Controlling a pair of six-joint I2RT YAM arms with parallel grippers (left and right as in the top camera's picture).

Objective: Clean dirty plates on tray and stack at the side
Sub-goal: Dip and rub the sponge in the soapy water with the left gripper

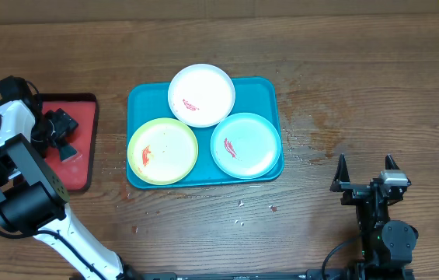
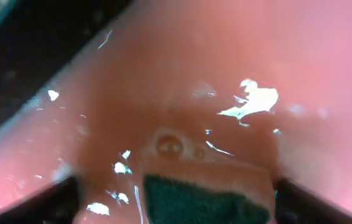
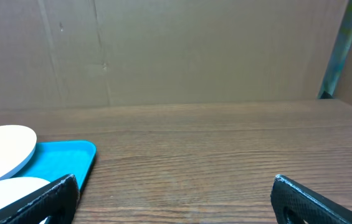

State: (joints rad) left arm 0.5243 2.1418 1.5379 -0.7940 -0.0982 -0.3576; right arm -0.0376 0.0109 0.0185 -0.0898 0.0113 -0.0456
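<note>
Three plates with red smears lie on the teal tray [image 1: 145, 97]: white [image 1: 201, 94] at the back, yellow-green [image 1: 162, 151] front left, light blue [image 1: 245, 145] front right. My left gripper [image 1: 62, 144] is low over the red tray [image 1: 83, 109], left of the teal tray. Its fingers [image 2: 176, 205] are open, one on each side of a sponge [image 2: 200, 202] with a dark green scrub face. My right gripper [image 1: 365, 165] is open and empty over bare table, right of the teal tray. In the right wrist view [image 3: 174, 199] the teal tray's corner [image 3: 63, 158] and the white plate [image 3: 1, 146] show at the left.
The red tray's surface [image 2: 225, 50] is wet, with glints and droplets. Small crumbs and damp marks lie on the wooden table in front of and right of the teal tray [image 1: 242, 204]. A cardboard wall [image 3: 176, 50] stands behind the table.
</note>
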